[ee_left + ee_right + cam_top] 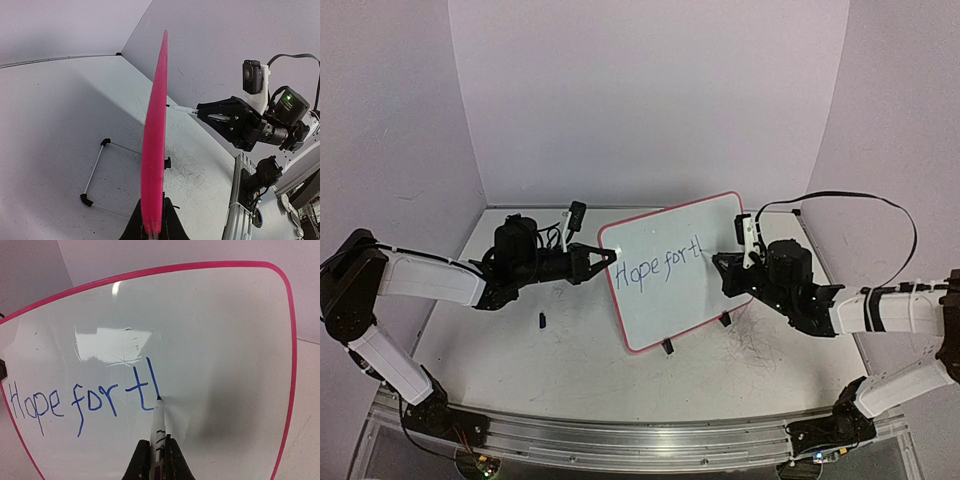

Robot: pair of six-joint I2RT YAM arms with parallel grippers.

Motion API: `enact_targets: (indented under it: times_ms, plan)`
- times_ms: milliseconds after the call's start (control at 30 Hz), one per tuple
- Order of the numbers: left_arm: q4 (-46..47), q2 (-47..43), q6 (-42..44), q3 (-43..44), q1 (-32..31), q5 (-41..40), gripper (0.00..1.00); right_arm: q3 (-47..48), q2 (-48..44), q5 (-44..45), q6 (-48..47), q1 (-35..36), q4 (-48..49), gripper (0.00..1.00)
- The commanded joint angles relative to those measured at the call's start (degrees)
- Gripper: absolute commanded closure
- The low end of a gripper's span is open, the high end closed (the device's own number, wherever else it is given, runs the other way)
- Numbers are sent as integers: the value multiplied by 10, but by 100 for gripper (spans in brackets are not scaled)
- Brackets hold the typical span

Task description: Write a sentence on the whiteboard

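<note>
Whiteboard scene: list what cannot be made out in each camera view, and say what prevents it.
Left wrist: the whiteboard is edge-on, so the sentence is hidden there.
Right wrist: the right gripper covers the marker barrel; the frame cuts off the board's bottom.
Top: the small dark object is too small to identify.

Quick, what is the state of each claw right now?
The left claw is closed on the whiteboard rim.
The right claw is closed on a marker touching the whiteboard.

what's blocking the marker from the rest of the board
Nothing visible. The marker in the right gripper touches the whiteboard just after the last stroke of the sentence, and the surface beyond is bare.
</note>
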Motion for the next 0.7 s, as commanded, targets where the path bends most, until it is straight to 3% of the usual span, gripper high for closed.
enact_targets:
  times_ms: [0,667]
  plan:
    - [-9,-14,43,3,3,-27,100,-12,-11,-7,11,-1,-9,100]
    - [-9,-14,42,5,3,-26,100,25,2,9,1,-1,10,100]
